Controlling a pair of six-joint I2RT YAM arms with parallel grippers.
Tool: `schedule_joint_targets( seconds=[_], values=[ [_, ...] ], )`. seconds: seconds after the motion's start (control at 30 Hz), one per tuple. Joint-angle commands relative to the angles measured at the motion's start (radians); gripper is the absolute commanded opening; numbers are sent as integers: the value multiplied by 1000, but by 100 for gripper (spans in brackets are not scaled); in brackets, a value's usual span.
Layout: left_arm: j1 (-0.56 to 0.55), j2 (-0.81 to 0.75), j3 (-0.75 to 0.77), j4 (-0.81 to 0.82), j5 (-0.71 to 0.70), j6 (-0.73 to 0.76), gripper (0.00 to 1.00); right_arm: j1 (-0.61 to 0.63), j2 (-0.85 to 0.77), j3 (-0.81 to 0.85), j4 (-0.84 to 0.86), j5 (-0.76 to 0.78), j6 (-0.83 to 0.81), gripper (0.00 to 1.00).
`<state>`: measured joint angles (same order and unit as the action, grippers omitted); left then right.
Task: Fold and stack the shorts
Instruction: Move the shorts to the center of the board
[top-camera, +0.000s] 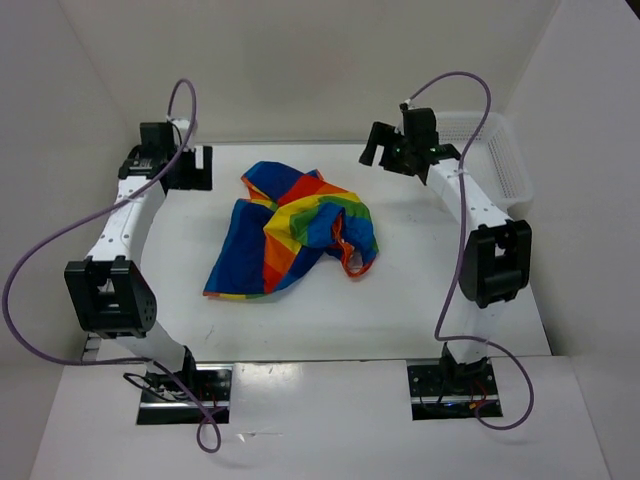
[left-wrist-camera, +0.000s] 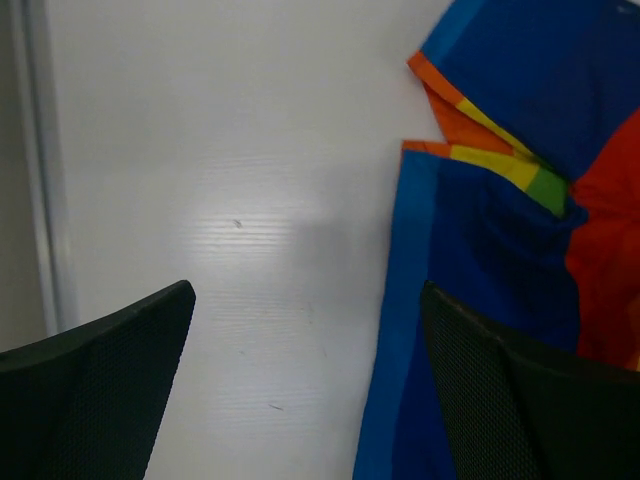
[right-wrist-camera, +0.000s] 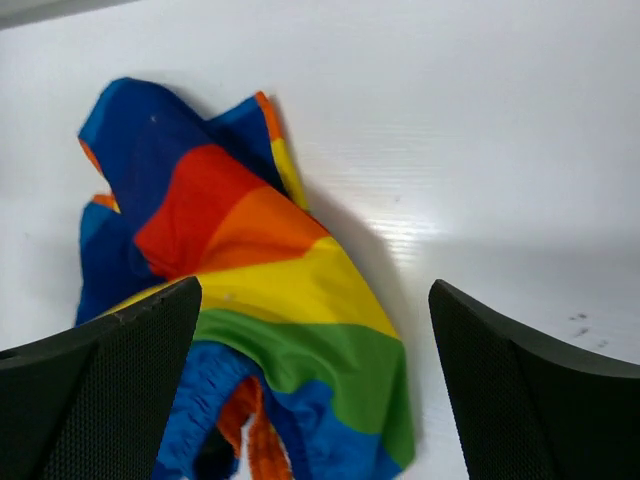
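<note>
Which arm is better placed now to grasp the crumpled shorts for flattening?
Probably the right. The shorts lie directly ahead of the open right gripper, between its fingers; the open left gripper has only their blue edge by one finger.

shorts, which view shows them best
The top external view: the whole crumpled shorts are in frame. The left wrist view catches only a mostly blue edge; the right wrist view shows one striped part, cut off at the bottom.

Rainbow-striped shorts (top-camera: 292, 233) lie crumpled mid-table.
</note>
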<state>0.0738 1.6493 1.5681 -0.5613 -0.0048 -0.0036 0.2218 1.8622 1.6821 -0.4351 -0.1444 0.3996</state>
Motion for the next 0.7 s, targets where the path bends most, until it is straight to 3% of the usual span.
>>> schedule_joint_targets(
  seconds=[0.0, 0.1, 0.2, 0.37, 0.67],
  values=[
    [-14, -86, -159, -69, 75, 4, 100, 8, -158, -85, -2, 40, -132, 100],
    [-14, -121, -313, -112, 112, 4, 100, 8, -239, -249, -33, -9, -209, 91],
    [-14, -141, -374, -153, 141, 4, 100, 71, -325, -405, -33, 14, -310, 86],
    [-14, -141, -442, -213, 195, 4, 100, 82, -360, -591, -56, 74, -343, 89],
    [-14, -141, -517, -224, 210, 4, 100, 210, -313, -618, -54, 52, -354, 90]
  ],
)
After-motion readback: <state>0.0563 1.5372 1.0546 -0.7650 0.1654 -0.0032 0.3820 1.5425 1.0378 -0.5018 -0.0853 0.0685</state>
